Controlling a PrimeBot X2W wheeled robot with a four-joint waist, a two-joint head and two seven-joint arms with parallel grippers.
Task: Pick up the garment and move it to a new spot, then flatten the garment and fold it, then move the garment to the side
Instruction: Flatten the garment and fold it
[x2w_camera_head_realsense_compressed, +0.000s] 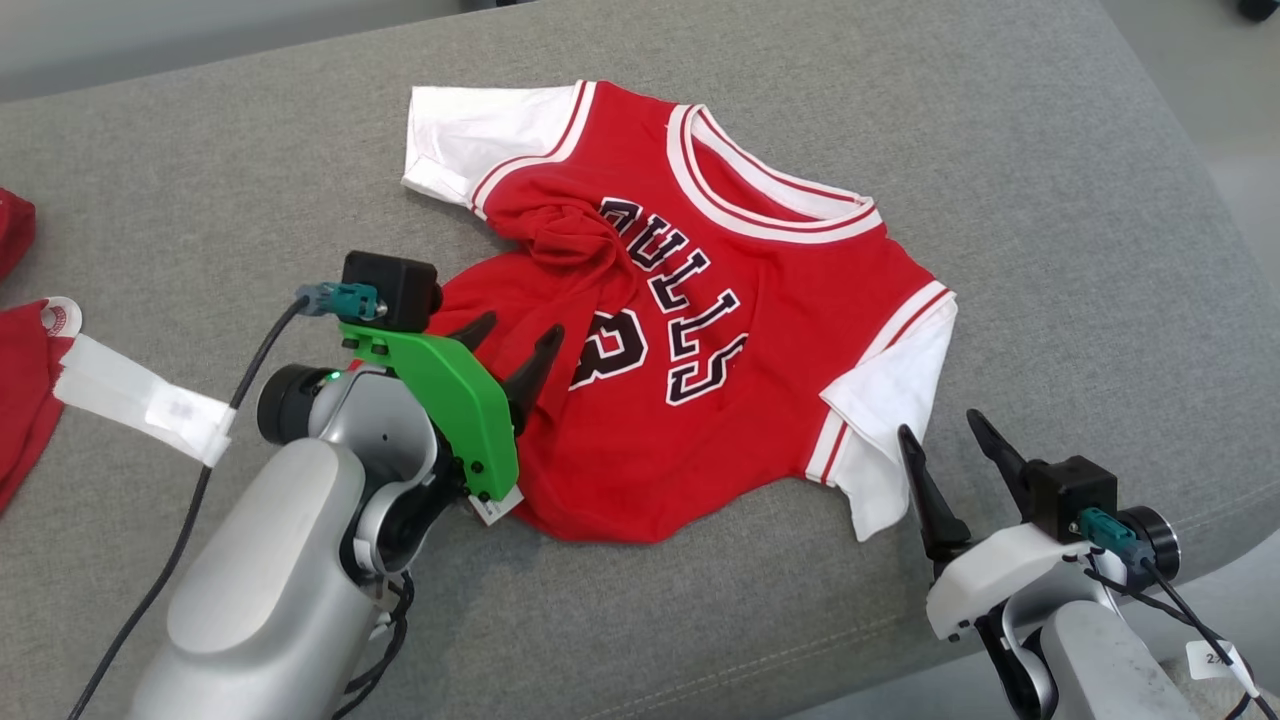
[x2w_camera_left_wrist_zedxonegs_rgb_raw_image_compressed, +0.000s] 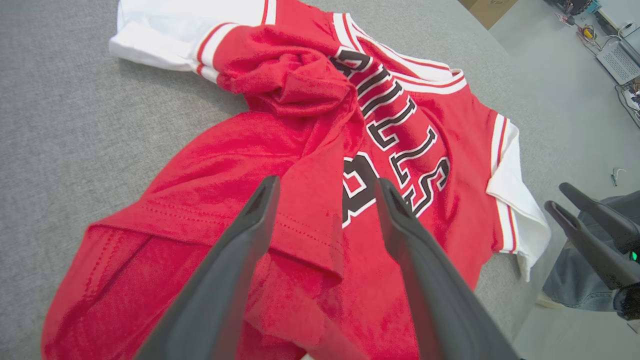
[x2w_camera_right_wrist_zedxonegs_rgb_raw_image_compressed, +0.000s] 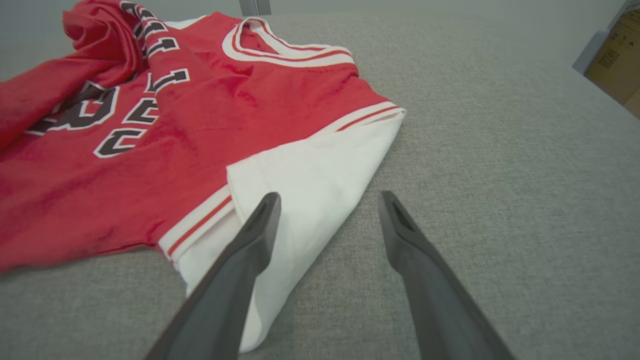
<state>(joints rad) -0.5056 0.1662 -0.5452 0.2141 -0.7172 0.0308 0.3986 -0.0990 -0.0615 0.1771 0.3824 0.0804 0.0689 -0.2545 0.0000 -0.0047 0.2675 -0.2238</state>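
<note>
Red jersey with white sleeves, rumpled on grey fabric bench; print reads "ULLS" and "3".
Both left tool and right tool gape wide, gripping nothing.

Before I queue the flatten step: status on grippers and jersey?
Left gripper open over jersey. Right gripper open beside white sleeve. Jersey on grey cushion, bunched, hem turned up, not flat. Other red cloth far left, apart.
</note>
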